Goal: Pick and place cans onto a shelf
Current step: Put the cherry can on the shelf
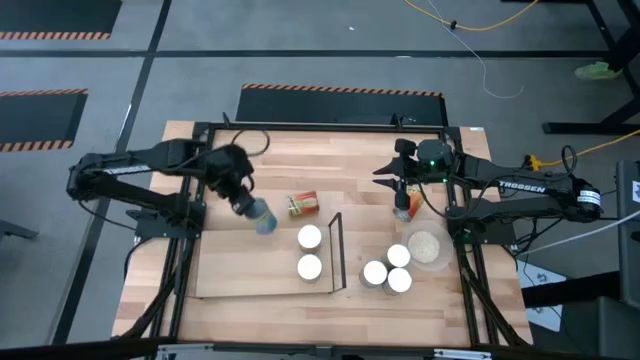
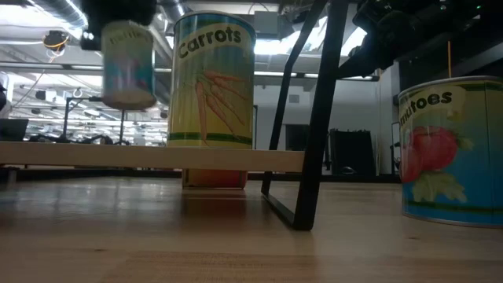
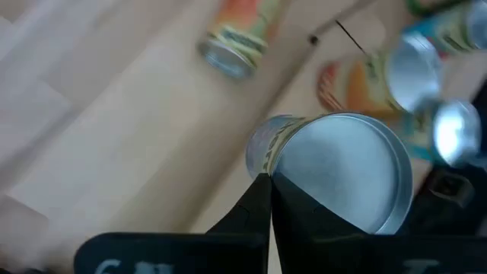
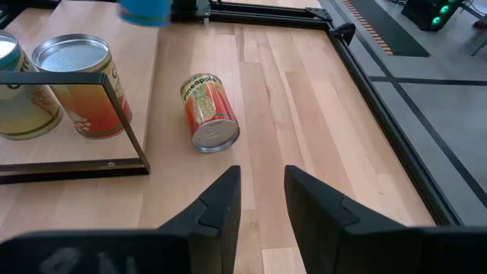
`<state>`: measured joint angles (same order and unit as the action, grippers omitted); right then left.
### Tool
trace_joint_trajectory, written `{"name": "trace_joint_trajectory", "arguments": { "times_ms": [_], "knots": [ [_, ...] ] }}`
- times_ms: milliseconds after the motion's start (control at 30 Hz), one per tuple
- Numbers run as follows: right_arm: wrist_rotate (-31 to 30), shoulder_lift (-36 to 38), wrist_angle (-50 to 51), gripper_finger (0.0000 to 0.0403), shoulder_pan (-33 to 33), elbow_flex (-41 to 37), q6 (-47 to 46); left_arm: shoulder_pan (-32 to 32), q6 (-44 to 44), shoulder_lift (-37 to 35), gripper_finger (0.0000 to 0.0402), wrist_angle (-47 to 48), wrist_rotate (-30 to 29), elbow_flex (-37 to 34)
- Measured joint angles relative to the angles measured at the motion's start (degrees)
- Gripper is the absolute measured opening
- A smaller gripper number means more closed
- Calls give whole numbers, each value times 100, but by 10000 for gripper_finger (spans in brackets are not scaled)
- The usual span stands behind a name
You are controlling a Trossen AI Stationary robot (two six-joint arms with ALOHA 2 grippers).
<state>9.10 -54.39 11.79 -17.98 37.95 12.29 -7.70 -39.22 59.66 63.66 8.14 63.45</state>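
- The left gripper (image 1: 250,208), jaws clamped on a can (image 1: 263,221), holds it in the air over the shelf (image 1: 230,270); released off level, it could tip or roll.
- Two cans (image 1: 309,252) already stand on the shelf near its black frame (image 1: 337,252); setting down too close could knock them.
- The right gripper (image 4: 260,199), jaws partly open and empty, hovers over the counter (image 4: 319,137) near a fallen can (image 4: 207,112), which may roll if nudged.

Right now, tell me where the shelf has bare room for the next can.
The shelf is bare from its left end to the two upright cans by the black frame; the left gripper holds a can over that stretch's far edge. Crowded: right of the frame, three cans bunch beside the beige dish.
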Motion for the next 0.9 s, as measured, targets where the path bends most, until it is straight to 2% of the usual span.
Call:
{"name": "trace_joint_trajectory", "arguments": {
  "times_ms": [233, 433, 700, 900],
  "knots": [
    [0, 0, -2, 108, -1, 0, 0, 1496, -1128, -54, 0, 2, -402, 1],
    [1, 0, -7, 108, -2, 0, 0, 2409, -1772, -3, 0, 198, -879, 1],
    [2, 0, -4, 108, -2, 0, -1, 3078, -2611, -2, 0, 1550, -1067, 4],
    [2, 0, -4, 108, -1, 0, -2, 3303, -2669, -2, 0, 1885, -1413, 4]
  ]
}}
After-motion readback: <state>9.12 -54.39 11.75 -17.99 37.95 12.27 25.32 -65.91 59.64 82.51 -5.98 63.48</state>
